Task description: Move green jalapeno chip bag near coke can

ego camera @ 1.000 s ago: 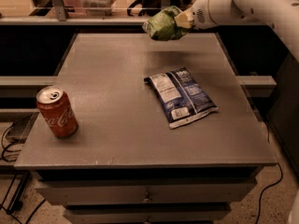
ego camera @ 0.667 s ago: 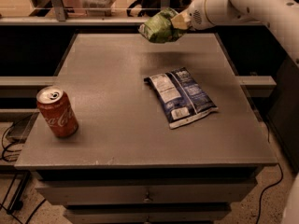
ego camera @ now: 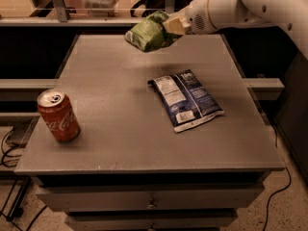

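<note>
The green jalapeno chip bag hangs in the air above the far middle of the grey table, held at its right end by my gripper. The gripper is at the end of the white arm that comes in from the upper right, and it is shut on the bag. The red coke can with a silver top stands upright near the table's front left edge, far to the left of and nearer than the bag.
A dark blue and white chip bag lies flat right of the table's centre. Shelving and a rail run behind the table. Drawers sit below the front edge, and cables lie on the floor at both sides.
My gripper has carried the green bag a little to the left above the far part of the table. The can and the blue bag have not moved.
</note>
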`<state>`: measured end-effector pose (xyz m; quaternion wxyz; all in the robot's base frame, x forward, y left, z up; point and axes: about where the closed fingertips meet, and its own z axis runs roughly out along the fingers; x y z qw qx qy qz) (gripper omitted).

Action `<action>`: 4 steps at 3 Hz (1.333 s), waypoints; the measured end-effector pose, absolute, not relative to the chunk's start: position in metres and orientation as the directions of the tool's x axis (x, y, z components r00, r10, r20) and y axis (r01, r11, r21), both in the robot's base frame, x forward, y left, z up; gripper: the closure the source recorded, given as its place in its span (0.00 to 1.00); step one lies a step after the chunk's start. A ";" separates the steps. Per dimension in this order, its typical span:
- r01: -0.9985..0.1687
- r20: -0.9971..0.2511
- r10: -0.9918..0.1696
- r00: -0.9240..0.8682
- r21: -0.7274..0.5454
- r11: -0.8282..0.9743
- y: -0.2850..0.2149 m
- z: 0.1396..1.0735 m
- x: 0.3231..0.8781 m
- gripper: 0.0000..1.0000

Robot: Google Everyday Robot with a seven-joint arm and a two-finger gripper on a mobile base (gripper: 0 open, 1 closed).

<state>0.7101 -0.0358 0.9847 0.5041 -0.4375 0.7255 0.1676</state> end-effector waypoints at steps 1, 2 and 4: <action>-0.876 -0.895 -0.442 -0.052 -0.171 0.450 -0.007 0.995 0.661 1.00; -0.885 -0.899 -0.435 -0.046 -0.165 0.435 0.000 0.997 0.656 1.00; -0.939 -0.876 -0.482 0.020 -0.183 0.292 0.039 0.988 0.620 1.00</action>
